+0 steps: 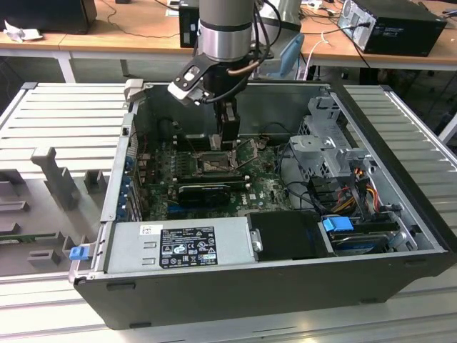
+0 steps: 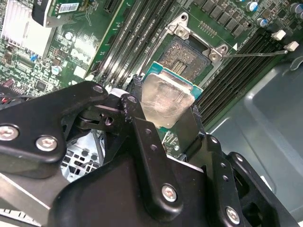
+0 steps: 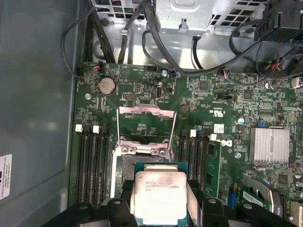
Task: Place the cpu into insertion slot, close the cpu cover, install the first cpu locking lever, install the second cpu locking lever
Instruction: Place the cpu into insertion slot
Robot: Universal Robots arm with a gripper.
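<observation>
Exterior view: ribbed metal bench (image 1: pixel 64 121), carrying an open computer case (image 1: pixel 214 286) lying on its side. Contents of the case: grey power supply (image 1: pixel 178 246) along the near wall; metal drive cage (image 1: pixel 321 150) toward the exterior view's right; green motherboard (image 1: pixel 264 189) on the floor. On the board, in the first wrist view: black cables (image 3: pixel 156 42) looping along the edge by the cage; a finned silver heatsink (image 3: pixel 270 144); long black memory slots (image 3: pixel 92 165) flanking the socket on both sides. The cpu cover (image 3: pixel 147 110) is swung open off the socket. The insertion slot (image 2: pixel 187 54) has its contact field exposed. The gripper (image 1: pixel 228 136) reaches down into the case, its fingers closed partway onto two opposite edges of the cpu (image 3: pixel 160 196), metal top showing, held over the slot's near edge and not seated. Coin cell (image 3: pixel 106 85), beyond the cover.
</observation>
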